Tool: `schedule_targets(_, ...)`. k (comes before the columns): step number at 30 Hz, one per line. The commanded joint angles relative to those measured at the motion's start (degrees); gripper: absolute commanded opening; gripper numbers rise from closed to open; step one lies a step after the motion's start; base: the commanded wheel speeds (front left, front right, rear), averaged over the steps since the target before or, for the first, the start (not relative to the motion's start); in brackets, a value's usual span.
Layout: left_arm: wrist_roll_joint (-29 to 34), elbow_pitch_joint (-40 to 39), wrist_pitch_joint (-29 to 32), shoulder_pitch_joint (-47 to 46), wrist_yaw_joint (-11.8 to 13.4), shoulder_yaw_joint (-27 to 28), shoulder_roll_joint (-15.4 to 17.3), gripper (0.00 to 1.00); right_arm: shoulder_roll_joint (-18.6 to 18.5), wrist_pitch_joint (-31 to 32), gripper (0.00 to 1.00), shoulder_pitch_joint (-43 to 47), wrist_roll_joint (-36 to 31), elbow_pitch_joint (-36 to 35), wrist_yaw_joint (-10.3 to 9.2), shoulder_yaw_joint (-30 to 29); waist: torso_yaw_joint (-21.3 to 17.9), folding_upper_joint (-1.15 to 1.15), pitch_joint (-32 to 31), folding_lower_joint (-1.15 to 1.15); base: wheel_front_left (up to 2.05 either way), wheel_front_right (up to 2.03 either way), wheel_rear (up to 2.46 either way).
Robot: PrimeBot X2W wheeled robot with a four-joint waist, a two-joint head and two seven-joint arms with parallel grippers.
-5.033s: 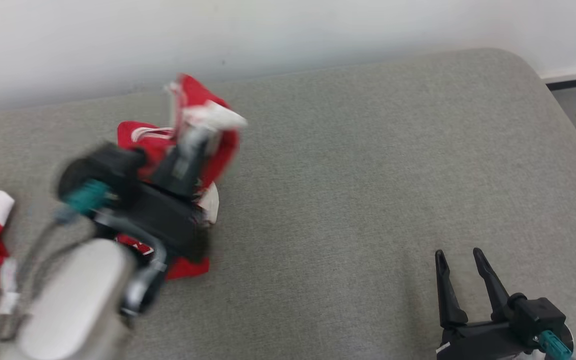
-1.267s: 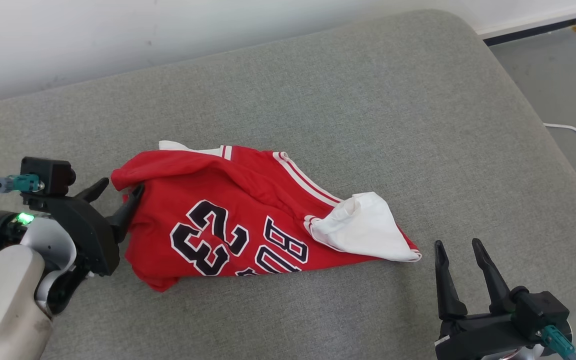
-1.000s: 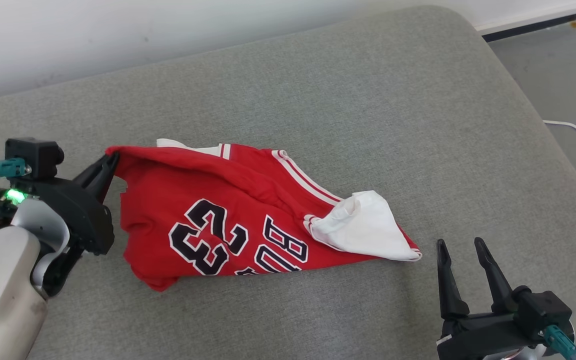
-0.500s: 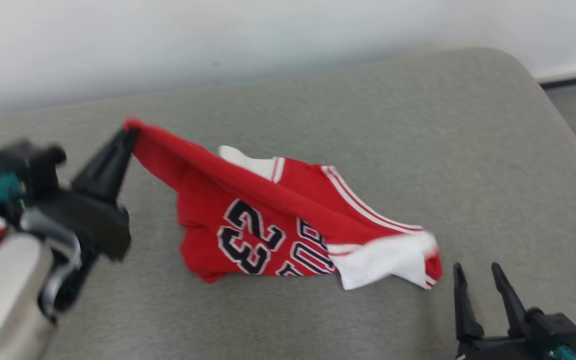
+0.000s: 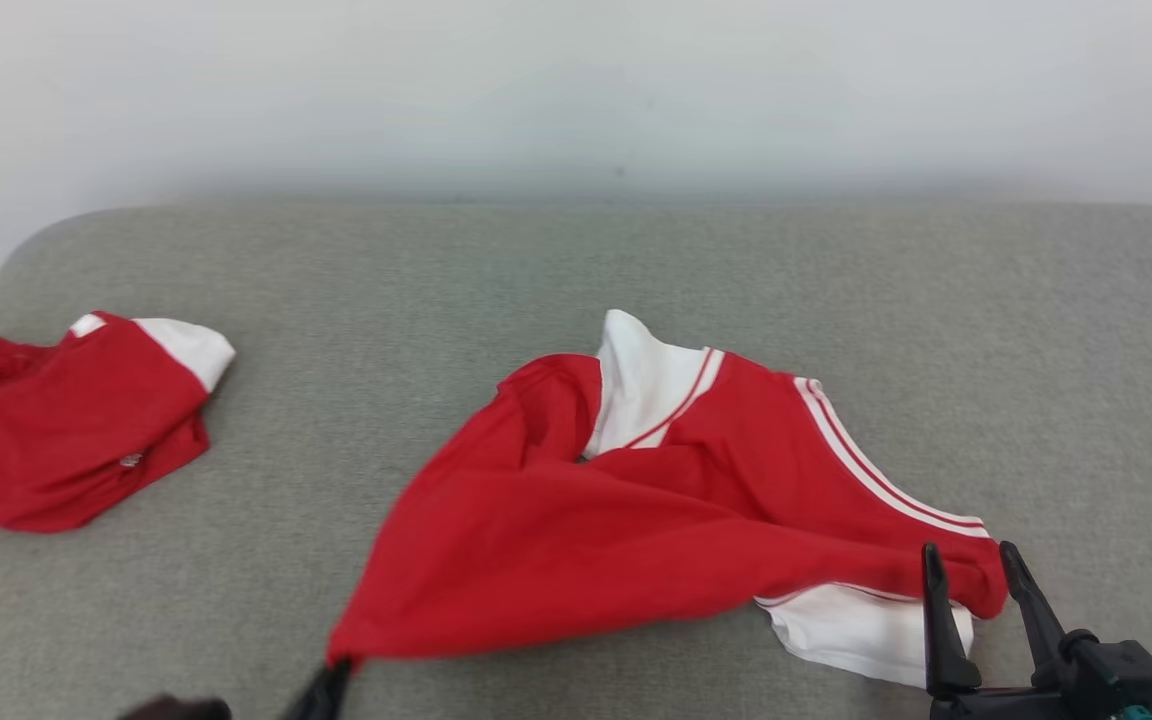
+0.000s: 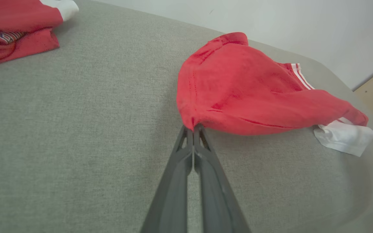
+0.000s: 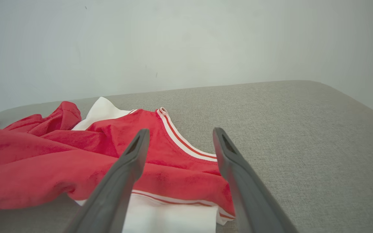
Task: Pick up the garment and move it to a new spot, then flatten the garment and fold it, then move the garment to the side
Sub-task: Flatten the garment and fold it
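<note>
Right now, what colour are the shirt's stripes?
The stripes are white, on a red shirt; head view best.

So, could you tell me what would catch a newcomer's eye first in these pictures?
The red jersey sprawled across the grey cushion, one corner pinched by the shut left hand. The open right hand hangs over its white-trimmed end, and a second red garment lies far left.
</note>
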Motion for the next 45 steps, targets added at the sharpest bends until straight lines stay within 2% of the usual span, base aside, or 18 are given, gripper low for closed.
schedule_targets(1, -0.6, 1.3, -0.6, 1.5, -0.1, -0.4, -1.1, 0.00, -0.1, 0.0, 1.00, 0.2, -0.5, 0.2, -0.13, 0.2, 1.7, 0.00, -1.1, 0.01, 0.00, 0.00, 0.00)
schedule_targets(7, 0.8, 9.3, -1.6, 3.8, -1.4, 0.6, -6.3, 0.00, -0.1, 0.0, 1.00, 0.6, -0.9, 0.7, -0.13, 0.7, 1.4, 0.00, -2.2, 0.01, 0.00, 0.00, 0.00)
schedule_targets(8, 1.3, 10.7, -1.7, 3.8, -1.5, 1.1, -7.1, 0.26, -0.1, 0.0, 1.00, 0.8, -1.0, 0.8, -0.13, 0.9, 1.3, 0.00, -2.5, 0.01, 0.00, 0.00, 0.00)
schedule_targets(9, 1.7, 12.0, -1.7, 3.9, -2.0, 1.5, -7.9, 1.00, -0.1, 0.0, 1.00, 0.8, -1.0, 1.0, -0.13, 1.2, 0.9, 0.00, -2.8, 0.01, 0.00, 0.00, 0.00)
schedule_targets(12, 2.9, 12.1, -1.7, 4.2, -3.0, 7.5, -10.5, 1.00, -0.1, 0.0, 1.00, 1.1, -1.0, 1.0, -0.13, 0.8, 0.3, 0.00, -3.6, 0.01, 0.00, 0.00, 0.00)
schedule_targets(19, 12.2, 6.6, -1.6, 5.8, -4.4, 24.9, -13.7, 1.00, -0.1, 0.0, 1.00, 2.3, -1.1, 1.0, -0.13, 0.0, -0.3, 0.00, -4.7, 0.01, 0.00, 0.00, 0.00)
schedule_targets(23, 18.1, 3.8, -1.6, 6.2, -6.2, 31.1, -15.8, 1.00, -0.1, 0.0, 1.00, 2.4, -1.0, 1.2, -0.13, 0.1, -0.9, 0.00, -5.2, 0.01, 0.00, 0.00, 0.00)
schedule_targets(29, 23.7, 3.0, -1.6, 6.9, -8.3, 35.3, -18.9, 1.00, -0.1, 0.0, 1.00, 3.0, -1.2, 1.3, -0.13, 0.1, -2.0, 0.00, -5.7, 0.01, 0.00, 0.00, 0.00)
schedule_targets(30, 25.7, 3.0, -1.6, 6.7, -9.5, 36.3, -20.2, 1.00, -0.1, 0.0, 1.00, 3.4, -0.8, 1.5, -0.13, -0.5, -2.2, 0.00, -5.9, 0.01, 0.00, 0.00, 0.00)
schedule_targets(38, 30.9, 5.5, -1.6, 6.6, -12.8, 38.1, -24.6, 1.00, -0.1, 0.0, 1.00, 4.9, -0.9, 1.8, -0.13, -0.1, -2.7, 0.00, -6.2, 0.01, 0.00, 0.00, 0.00)
schedule_targets(45, 33.8, 6.6, -1.6, 6.7, -14.7, 40.5, -26.5, 1.00, -0.1, 0.0, 1.00, 4.9, -1.1, 2.1, -0.13, 0.4, -2.7, 0.00, -6.3, 0.01, 0.00, 0.00, 0.00)
